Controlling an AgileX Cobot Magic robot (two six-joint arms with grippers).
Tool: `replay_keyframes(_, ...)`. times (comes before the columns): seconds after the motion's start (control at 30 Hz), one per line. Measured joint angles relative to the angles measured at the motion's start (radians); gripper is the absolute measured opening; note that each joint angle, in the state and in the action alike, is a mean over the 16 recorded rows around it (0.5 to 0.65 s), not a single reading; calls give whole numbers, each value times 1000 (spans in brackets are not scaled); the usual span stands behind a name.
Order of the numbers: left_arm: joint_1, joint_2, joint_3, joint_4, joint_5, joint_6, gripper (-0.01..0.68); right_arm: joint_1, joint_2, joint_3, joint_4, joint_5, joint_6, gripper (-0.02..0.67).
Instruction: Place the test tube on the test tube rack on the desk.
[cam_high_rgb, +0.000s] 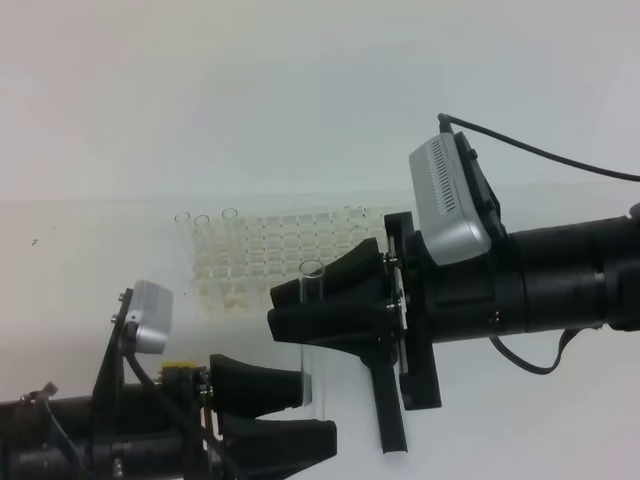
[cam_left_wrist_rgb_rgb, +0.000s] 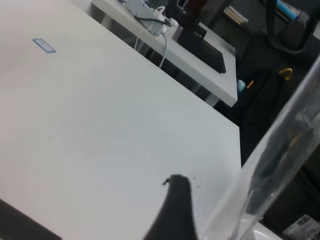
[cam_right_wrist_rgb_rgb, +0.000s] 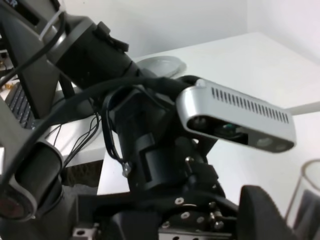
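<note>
The test tube stands upright in the air in front of the test tube rack on the white desk. My right gripper reaches in from the right, shut on the tube's upper half, with the rim showing above its fingers. My left gripper comes from the lower left, its fingers on either side of the tube's lower end. In the left wrist view the tube runs diagonally beside one finger. In the right wrist view the tube rim sits beside one finger.
Three more clear tubes stand in the rack's left end. The left arm and its wrist camera fill the right wrist view. Past the desk edge are another white table with a power strip, and a dark floor.
</note>
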Motion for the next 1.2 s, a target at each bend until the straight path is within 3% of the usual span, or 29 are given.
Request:
replay_keyframes(0.13, 0, 0, 0, -1, 2, -73, 571, 0, -10, 0, -1, -10, -6, 120)
replay_keyframes(0.23, 0, 0, 0, 15, 9, -116, 561, -1, -29, 0, -5, -23, -8, 120)
replay_keyframes(0.43, 0, 0, 1, 26, 30, -178, 430, -2, -104, 0, -19, -88, -8, 120)
replay_keyframes(0.8, 0, 0, 0, 1, 17, -186, 102, -2, -243, 0, -39, -246, 0, 120)
replay_keyframes(1.0, 0, 0, -1, -23, 9, -178, 15, -2, -260, 0, -42, -294, 2, 120)
replay_keyframes(1.2, 0, 0, -2, -17, 9, -170, 0, -2, -261, 0, -44, -335, 1, 120)
